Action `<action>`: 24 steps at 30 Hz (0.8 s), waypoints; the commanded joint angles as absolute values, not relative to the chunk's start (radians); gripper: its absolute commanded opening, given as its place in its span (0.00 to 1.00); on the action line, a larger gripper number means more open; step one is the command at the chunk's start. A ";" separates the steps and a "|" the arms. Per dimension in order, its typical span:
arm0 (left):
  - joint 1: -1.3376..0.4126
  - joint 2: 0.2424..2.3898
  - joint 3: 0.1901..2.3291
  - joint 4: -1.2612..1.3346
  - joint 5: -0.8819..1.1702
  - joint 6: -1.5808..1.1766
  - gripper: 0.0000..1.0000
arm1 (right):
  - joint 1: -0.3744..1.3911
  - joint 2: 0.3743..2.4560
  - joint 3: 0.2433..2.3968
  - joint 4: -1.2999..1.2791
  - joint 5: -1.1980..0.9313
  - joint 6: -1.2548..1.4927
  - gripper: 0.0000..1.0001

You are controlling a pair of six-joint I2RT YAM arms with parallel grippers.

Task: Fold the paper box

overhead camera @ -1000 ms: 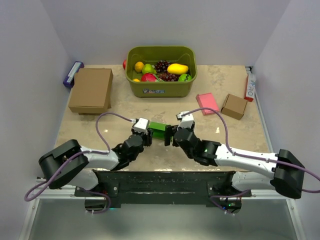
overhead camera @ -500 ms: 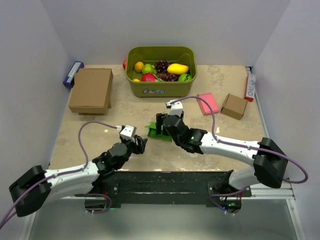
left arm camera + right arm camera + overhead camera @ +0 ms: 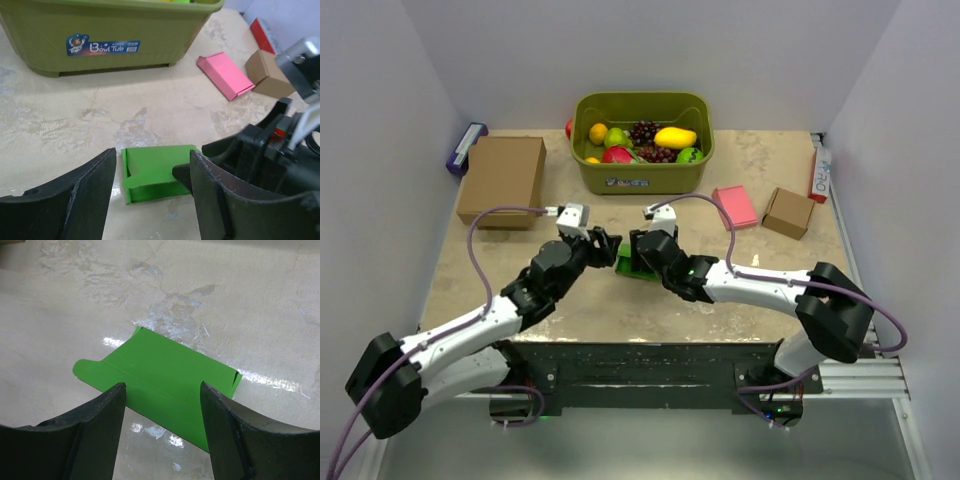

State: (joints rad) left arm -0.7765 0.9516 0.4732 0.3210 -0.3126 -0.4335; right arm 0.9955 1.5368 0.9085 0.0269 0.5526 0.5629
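**Two open tools close in on a partly folded green box**

Top view: the paper box (image 3: 624, 266) stands partly folded on the counter (image 3: 500, 262), mid-counter just ahead of the arms. The left tool (image 3: 605, 243) is at its left end and the right tool (image 3: 638, 250) is over its right end. The fruit tub (image 3: 640, 177), the big brown box (image 3: 502, 180), the pink flat box (image 3: 735, 207) and the small brown box (image 3: 788, 212) sit well apart and block nothing.

Left wrist view: the left tool's jaws stand wide and empty. The box is framed between them, with a tabbed flap at its left end. A dark finger of the right tool sits at the box's right edge; whether it touches cannot be told.

Right wrist view: the right tool's jaws are also wide, straddling the box from above and gripping nothing. The card is creased and partly folded, with a rounded flap jutting out.

The step looks like taking hold before a fold. The next move likely calls for one tool to pin the body while the other catches a flap. The tools are crowded together, which is the likely obstacle.
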 commanded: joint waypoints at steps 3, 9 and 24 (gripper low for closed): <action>-0.726 1.182 0.572 0.388 -0.158 -0.394 0.64 | 0.996 1.558 0.936 0.064 0.540 0.586 0.63; -0.724 1.319 0.529 0.440 -0.124 -0.410 0.62 | 0.996 1.578 0.907 0.066 0.529 0.615 0.63; -0.724 1.368 0.437 0.482 -0.129 -0.455 0.52 | 0.996 1.637 0.893 0.069 0.522 0.641 0.62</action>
